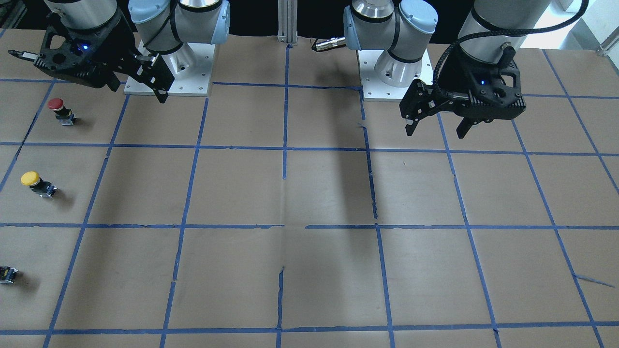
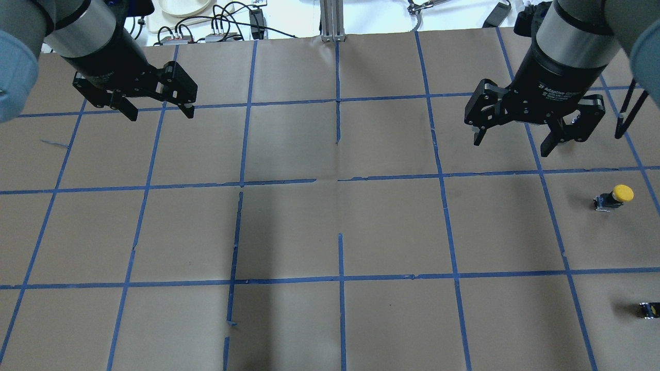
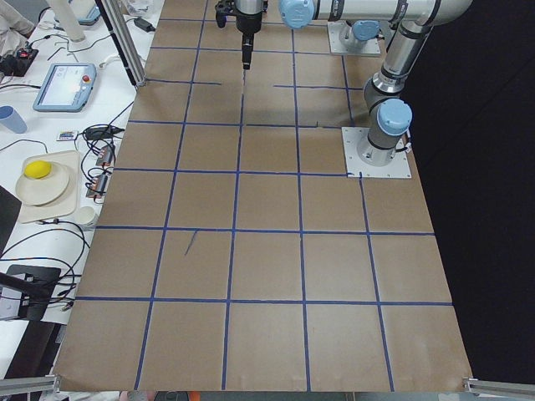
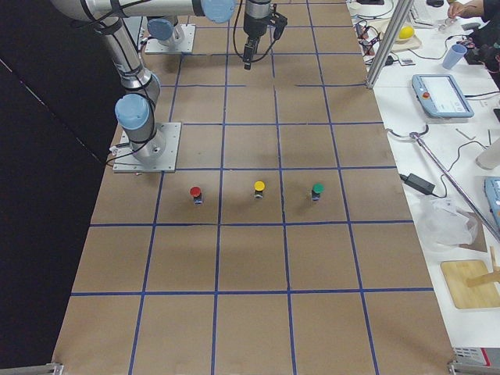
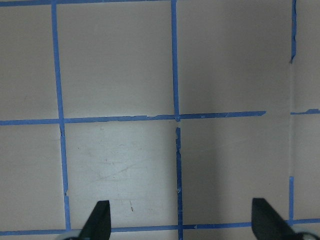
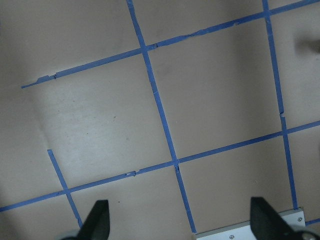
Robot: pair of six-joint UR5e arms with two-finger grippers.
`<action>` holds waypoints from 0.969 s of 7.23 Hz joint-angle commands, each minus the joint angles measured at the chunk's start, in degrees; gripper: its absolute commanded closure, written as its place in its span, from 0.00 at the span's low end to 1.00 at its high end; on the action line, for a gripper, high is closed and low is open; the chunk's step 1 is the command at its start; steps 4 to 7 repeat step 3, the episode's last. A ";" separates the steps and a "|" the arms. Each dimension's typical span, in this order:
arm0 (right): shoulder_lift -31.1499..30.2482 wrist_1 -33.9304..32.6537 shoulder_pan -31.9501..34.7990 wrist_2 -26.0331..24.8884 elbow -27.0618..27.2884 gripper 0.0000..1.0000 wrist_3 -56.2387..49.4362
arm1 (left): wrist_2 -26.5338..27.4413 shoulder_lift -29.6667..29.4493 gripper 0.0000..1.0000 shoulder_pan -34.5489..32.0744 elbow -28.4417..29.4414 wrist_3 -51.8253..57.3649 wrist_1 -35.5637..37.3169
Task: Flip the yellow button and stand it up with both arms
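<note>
The yellow button (image 1: pixel 36 183) has a round yellow cap on a black-grey body. It stands on the brown table near the end on my right side. It also shows in the overhead view (image 2: pixel 613 197) and in the exterior right view (image 4: pixel 258 188), where it seems to stand cap up. My right gripper (image 2: pixel 511 146) hangs open and empty above the table, well apart from the button. It also shows in the front-facing view (image 1: pixel 139 94). My left gripper (image 2: pixel 157 111) is open and empty over the other half of the table (image 1: pixel 435 133). Both wrist views show only bare table between the open fingertips (image 5: pixel 100 222) (image 6: pixel 97 222).
A red-capped button (image 1: pixel 60 110) stands beside the yellow one, nearer the right arm's base plate (image 1: pixel 169 72). A green-capped button (image 4: pixel 316 190) stands on its other side. A small black-and-yellow part (image 2: pixel 648 309) is cut off by the view's edge. Blue tape lines grid the table.
</note>
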 commanded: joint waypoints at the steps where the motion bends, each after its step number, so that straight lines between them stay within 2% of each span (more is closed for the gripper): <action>1: -0.05 0.00 0.00 0.09 -0.01 0.00 0.00 | -0.30 -0.03 0.00 0.07 0.00 0.00 0.00; 7: -0.14 0.00 0.00 -0.34 -0.10 0.00 0.00 | -0.30 -0.03 0.00 0.07 0.00 0.00 0.00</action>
